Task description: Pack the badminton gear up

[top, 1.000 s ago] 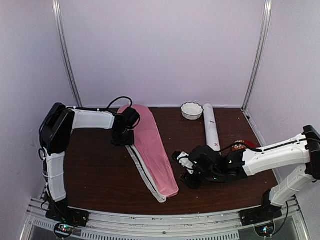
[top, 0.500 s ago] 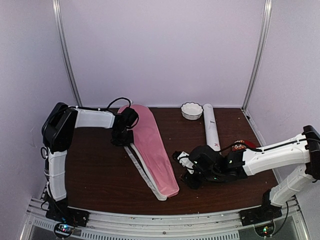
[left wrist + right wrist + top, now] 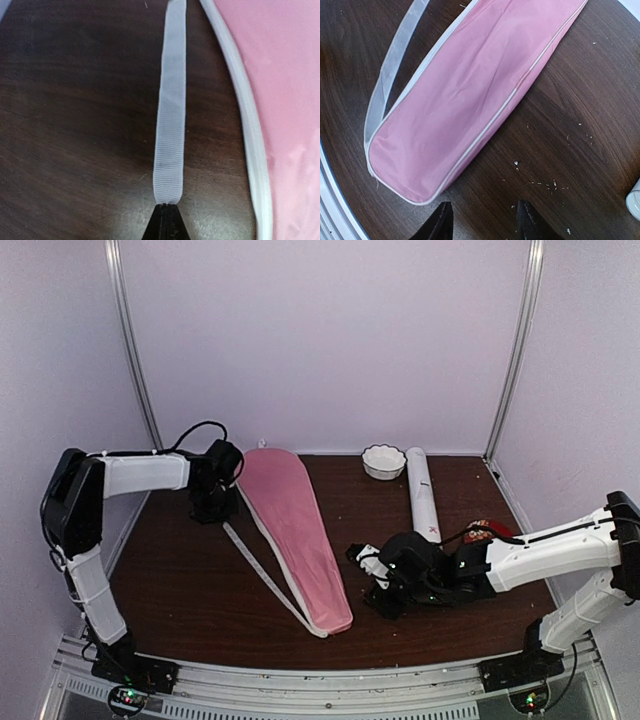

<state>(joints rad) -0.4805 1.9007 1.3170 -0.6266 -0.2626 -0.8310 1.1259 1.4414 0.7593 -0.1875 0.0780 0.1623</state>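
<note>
The long pink racket-shaped cover (image 3: 290,530) lies slantwise on the table, wide end at the back. Its white strap (image 3: 262,580) runs along its left side. My left gripper (image 3: 218,515) is shut on the strap's end; in the left wrist view the closed tips (image 3: 167,207) pinch the strap (image 3: 170,115) beside the cover (image 3: 280,75). My right gripper (image 3: 362,570) is open and empty, right of the cover's narrow end; its wrist view (image 3: 482,215) shows the cover (image 3: 470,95) just ahead. The long white tube (image 3: 421,495) lies at the back right. No rackets or shuttlecocks show.
A small white scalloped bowl (image 3: 383,461) stands at the back beside the tube's far end. A red patterned dish (image 3: 485,533) is partly hidden behind my right arm. Small white crumbs (image 3: 545,182) dot the dark wood table (image 3: 180,580).
My left arm has swung left with the strap in its jaws, pulling the strap away from the cover and shifting the cover a little left. The right arm has not moved.
</note>
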